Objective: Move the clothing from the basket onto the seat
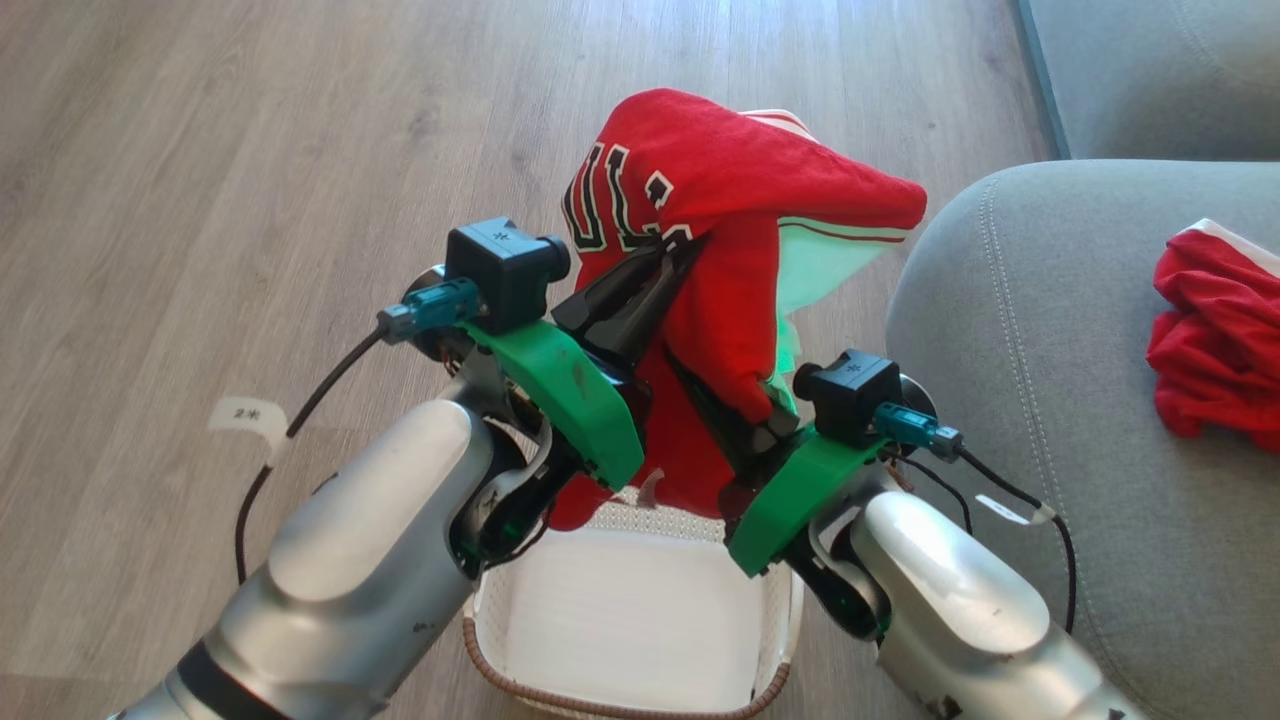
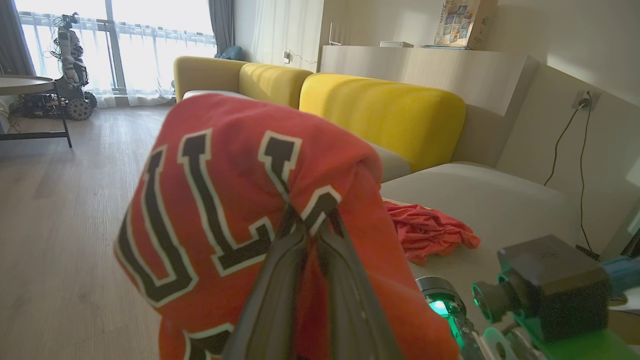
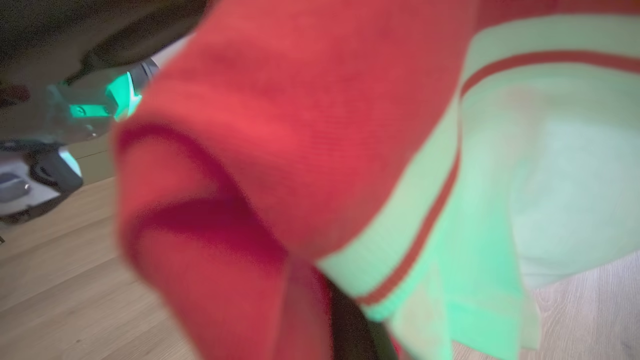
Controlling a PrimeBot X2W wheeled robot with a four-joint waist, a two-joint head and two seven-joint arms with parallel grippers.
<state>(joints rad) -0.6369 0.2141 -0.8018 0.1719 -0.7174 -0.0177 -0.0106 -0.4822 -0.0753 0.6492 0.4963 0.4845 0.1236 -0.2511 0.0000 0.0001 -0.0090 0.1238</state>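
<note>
Left gripper (image 1: 665, 262), clenched on the red jersey (image 1: 720, 170), holds it raised above the basket (image 1: 480, 650), likely to clear its rim for carrying to the seat (image 1: 1050, 400) beside the basket; right gripper (image 1: 760, 425), buried under the hem, grip cannot be told.

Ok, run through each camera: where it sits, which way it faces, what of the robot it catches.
Head view: on the head, looking down at the jersey held over the basket, seat at right; both forearms, left gripper, right gripper show.
Left wrist view: on the left wrist, facing a yellow sofa back; own fingers pinch the jersey.
Right wrist view: on the right wrist, close against blurred jersey cloth, floor behind; own dark finger at bottom.
Shared: head and left wrist views show the red piece on the seat.
</note>
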